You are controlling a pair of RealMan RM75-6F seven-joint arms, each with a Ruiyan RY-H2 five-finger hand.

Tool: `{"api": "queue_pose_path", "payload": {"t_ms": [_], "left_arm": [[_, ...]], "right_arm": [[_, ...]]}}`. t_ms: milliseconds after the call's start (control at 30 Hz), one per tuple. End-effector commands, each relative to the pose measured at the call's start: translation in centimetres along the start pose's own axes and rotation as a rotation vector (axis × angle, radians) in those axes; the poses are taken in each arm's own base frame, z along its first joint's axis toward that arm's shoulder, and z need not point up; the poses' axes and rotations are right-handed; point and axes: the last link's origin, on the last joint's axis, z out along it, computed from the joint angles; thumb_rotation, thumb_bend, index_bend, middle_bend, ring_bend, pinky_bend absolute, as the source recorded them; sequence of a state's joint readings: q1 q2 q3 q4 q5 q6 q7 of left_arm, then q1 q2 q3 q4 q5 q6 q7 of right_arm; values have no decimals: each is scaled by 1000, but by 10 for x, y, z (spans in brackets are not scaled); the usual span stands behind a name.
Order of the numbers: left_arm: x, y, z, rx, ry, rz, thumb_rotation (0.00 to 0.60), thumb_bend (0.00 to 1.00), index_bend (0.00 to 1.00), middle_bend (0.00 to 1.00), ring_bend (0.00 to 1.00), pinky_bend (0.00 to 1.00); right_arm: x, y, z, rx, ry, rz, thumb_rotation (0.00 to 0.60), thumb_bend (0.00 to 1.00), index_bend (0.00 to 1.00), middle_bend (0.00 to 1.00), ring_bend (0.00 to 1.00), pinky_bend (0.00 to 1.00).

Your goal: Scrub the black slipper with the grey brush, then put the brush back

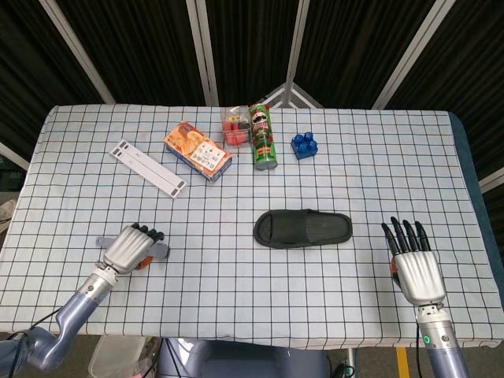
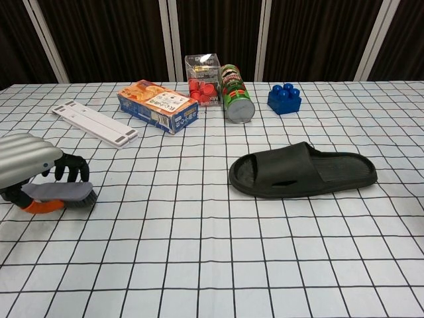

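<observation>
The left hand is gripping the grey plastic brush low over the checked tablecloth at its near left. The right hand, fingers spread and holding nothing, is hovering well right of the black rubber slipper lying mid-table.

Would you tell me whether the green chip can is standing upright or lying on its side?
Lying on its side: the green chip can rests lengthwise on the table, its end facing the chest camera.
</observation>
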State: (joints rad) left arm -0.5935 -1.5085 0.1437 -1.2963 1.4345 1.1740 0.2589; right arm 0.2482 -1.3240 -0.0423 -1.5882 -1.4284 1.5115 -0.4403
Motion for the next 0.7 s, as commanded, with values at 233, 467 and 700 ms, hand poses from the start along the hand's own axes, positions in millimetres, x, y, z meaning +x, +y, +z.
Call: {"api": "queue_pose_path", "payload": {"t_ms": [233,467,700], "left_arm": [[-4,2,2,21,18,-23,600,32,227,324,278,359],[21,1,-14,14,124,-195,600,0,44,124,82,187],[43,-12,-74,15,189,-293,600,0,0,50,0,93]], "right_arm": [[-2,2,-2,-6,-17,11,600,823,0,0,0,11],[0,6,-7,-23,-9,22,600,823,0,0,0,11],[6,11,-26,-57,4,54,600,807,0,0,0,5]]}}
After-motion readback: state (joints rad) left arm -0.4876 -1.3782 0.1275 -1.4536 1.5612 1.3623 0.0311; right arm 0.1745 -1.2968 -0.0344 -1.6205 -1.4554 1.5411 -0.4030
